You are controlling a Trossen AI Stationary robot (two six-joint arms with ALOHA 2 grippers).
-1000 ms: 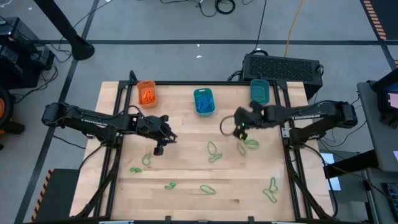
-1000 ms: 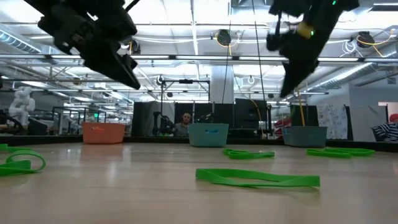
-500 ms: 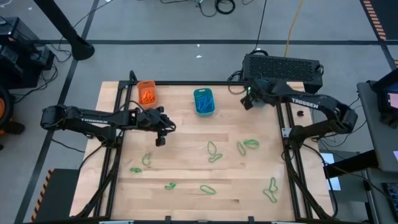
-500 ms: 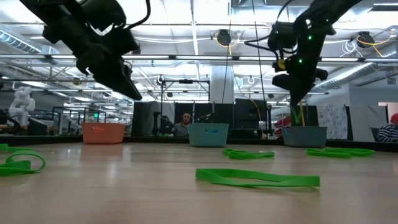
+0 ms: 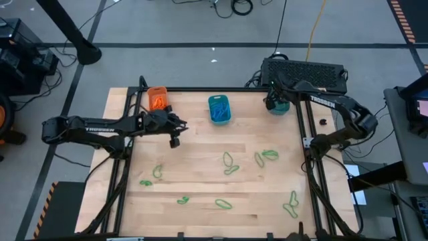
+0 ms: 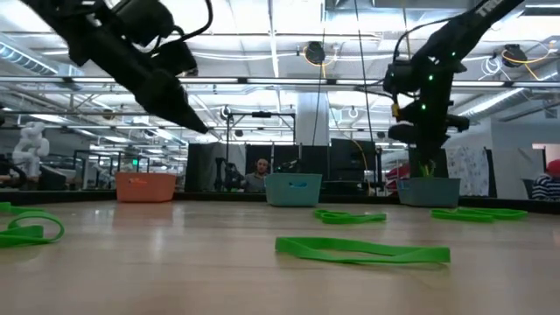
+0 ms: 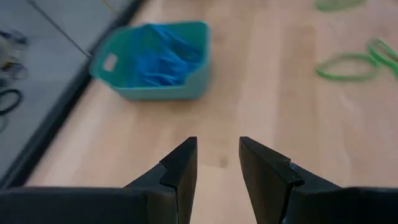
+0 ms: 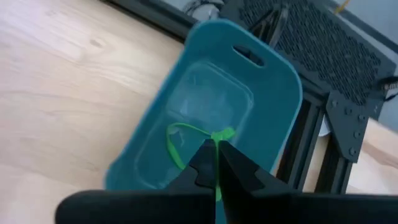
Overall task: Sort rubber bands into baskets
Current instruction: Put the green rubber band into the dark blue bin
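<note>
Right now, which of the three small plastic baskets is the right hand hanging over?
The teal rectangular plastic basket at the table's right rear corner; the right hand holds a green rubber band above it.

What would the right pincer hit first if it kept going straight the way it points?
The right pincer, shut on a green band, points down into the teal basket at the table's back right. Going straight on, it would most likely meet that basket's floor first, though depth is hard to judge.
</note>
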